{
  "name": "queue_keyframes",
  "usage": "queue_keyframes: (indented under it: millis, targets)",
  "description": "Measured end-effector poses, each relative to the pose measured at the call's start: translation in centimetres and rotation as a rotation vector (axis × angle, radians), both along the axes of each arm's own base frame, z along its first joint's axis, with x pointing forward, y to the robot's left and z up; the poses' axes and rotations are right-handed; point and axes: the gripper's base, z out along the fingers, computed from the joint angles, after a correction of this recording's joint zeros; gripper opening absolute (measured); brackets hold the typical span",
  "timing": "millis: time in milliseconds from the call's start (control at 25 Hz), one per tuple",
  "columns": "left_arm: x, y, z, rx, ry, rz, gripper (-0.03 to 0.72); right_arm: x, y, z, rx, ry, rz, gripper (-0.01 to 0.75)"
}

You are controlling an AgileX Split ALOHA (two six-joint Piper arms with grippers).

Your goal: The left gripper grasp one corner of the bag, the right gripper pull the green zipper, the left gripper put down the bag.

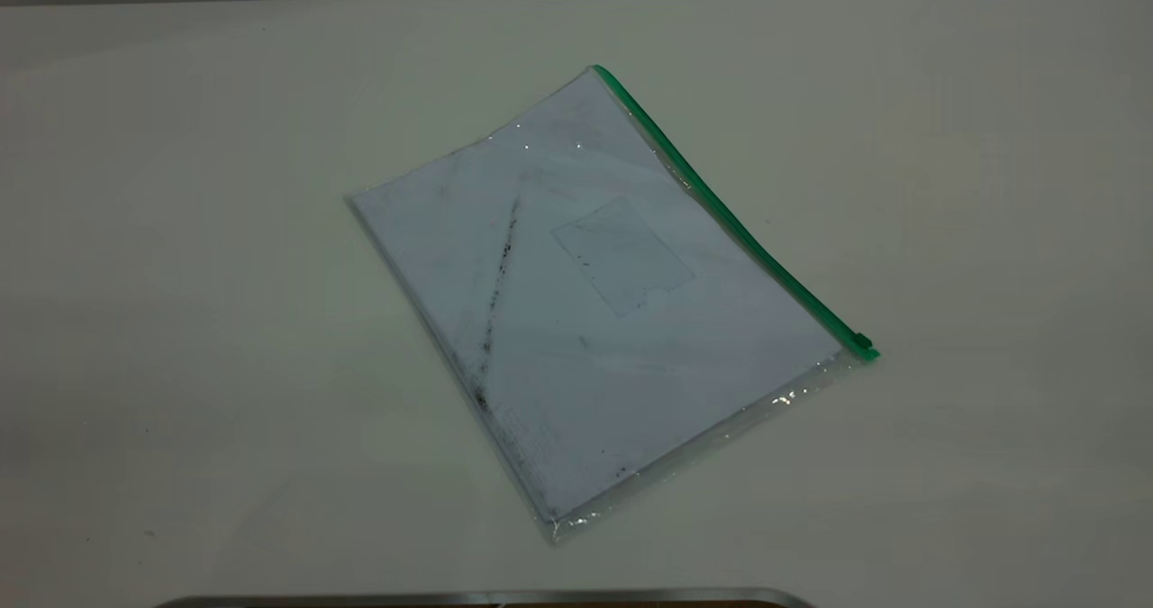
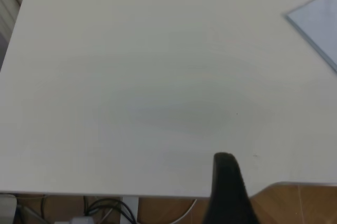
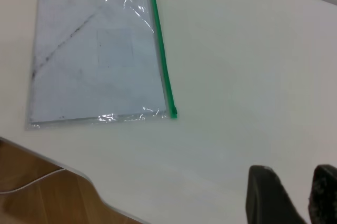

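White table (image 1: 180,230): bag (image 1: 576,320) flat, green zipper (image 1: 734,221) closed. Right gripper (image 3: 295,195) jaws spread; left gripper (image 2: 226,192) jaws indiscernible.

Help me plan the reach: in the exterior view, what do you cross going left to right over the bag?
bare table → dark diagonal streak on the paper → card pocket → green zipper → its slider tab.

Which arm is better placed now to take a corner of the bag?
Left. Its wrist view shows a bag corner close by, on the side away from the green zipper. The right gripper faces the zipper side, suited for pulling later.
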Motion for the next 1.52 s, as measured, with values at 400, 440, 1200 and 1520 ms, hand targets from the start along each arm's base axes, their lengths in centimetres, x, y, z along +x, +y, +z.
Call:
queue_keyframes:
  millis: [400,440,1200,1520]
  targets:
    - [0.00,0.00,0.00,0.000,0.000,0.000,0.578,0.25,0.27,0.00,0.000,0.000,-0.260,0.238]
    - [0.00,0.00,0.00,0.000,0.000,0.000,0.578,0.26,0.27,0.00,-0.001,0.000,-0.280,0.238]
    - [0.00,0.00,0.00,0.000,0.000,0.000,0.578,0.27,0.01,-0.02,0.031,0.008,-0.343,0.238]
    - [0.00,0.00,0.00,-0.002,0.000,0.001,0.578,0.27,0.01,-0.02,0.032,0.008,-0.343,0.238]
